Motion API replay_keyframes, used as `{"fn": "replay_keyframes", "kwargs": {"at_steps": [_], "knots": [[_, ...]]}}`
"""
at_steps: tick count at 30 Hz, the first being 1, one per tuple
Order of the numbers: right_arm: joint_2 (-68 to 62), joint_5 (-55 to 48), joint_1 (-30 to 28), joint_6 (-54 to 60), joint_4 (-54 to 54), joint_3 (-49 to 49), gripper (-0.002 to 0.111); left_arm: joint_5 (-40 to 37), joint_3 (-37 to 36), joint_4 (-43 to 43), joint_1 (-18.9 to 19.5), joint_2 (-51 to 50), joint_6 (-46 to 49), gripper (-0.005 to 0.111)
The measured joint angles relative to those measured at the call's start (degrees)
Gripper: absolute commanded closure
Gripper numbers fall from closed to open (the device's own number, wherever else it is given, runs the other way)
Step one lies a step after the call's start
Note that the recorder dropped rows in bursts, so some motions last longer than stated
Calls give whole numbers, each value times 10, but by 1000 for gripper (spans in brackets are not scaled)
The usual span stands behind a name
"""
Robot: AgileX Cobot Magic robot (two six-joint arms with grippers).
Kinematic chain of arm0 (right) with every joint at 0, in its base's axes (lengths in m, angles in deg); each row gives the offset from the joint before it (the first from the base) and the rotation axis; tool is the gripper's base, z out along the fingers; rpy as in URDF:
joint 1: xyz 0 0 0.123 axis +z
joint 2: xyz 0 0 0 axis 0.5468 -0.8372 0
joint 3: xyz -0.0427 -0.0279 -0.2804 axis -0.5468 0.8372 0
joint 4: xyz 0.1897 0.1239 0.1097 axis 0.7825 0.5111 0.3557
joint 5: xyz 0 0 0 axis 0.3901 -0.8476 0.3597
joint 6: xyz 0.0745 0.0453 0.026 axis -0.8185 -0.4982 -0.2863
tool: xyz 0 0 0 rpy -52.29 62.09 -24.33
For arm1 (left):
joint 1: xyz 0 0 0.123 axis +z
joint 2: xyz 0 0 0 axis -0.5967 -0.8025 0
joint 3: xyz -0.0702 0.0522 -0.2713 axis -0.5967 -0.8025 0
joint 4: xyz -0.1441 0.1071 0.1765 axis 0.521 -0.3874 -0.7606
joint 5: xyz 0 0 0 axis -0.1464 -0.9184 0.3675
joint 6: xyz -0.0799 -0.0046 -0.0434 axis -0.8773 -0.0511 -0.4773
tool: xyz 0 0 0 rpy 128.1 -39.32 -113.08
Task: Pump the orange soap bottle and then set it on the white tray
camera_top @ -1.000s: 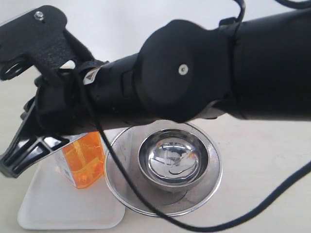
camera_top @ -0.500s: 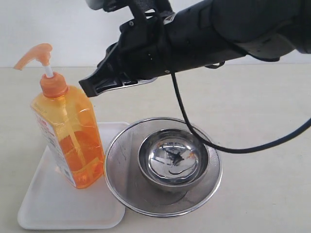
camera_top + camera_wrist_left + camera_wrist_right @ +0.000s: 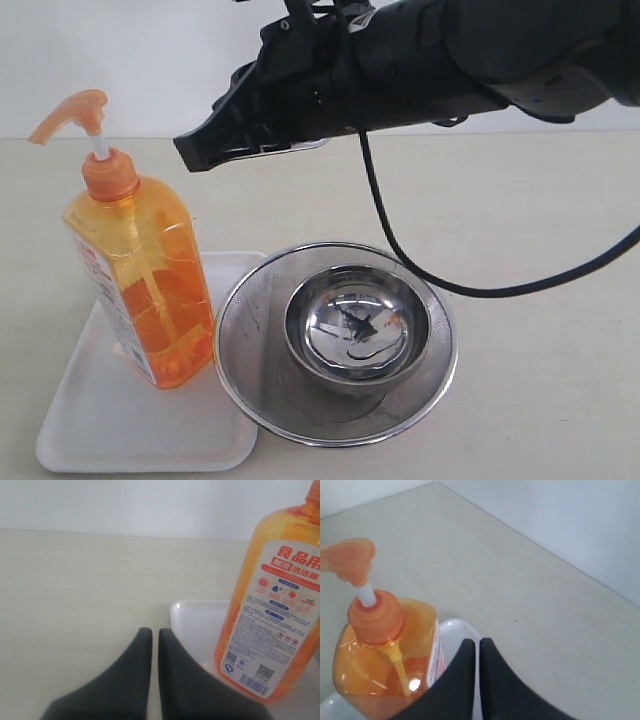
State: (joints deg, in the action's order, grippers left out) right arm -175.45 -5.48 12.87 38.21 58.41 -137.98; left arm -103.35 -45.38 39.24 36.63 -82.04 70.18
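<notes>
Slanting down toward the orange soap bottle (image 3: 140,280), the right arm (image 3: 450,60) has its jaws closed.

The orange soap bottle (image 3: 150,300) is glossy translucent plastic, the strainer (image 3: 240,352) shiny metal.

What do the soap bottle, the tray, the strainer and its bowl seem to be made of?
Orange soap bottle: translucent glossy plastic; the dip tube shows through it.
White tray: probably plastic, smooth with a soft sheen.
Strainer: fine metal mesh, likely steel.
Bowl: polished metal, with mirror-like reflections.
</notes>
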Motion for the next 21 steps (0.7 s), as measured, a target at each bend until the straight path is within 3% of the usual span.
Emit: {"fn": "replay_keyframes", "kwargs": {"at_steps": [6,15,21], "knots": [[0,2,0,6,0,0,108,19,0,0,0,0,0,102],[0,8,0,8,0,0,108,134,0,0,0,0,0,102],[0,9,0,9,0,0,108,153,0,0,0,0,4,102]]}}
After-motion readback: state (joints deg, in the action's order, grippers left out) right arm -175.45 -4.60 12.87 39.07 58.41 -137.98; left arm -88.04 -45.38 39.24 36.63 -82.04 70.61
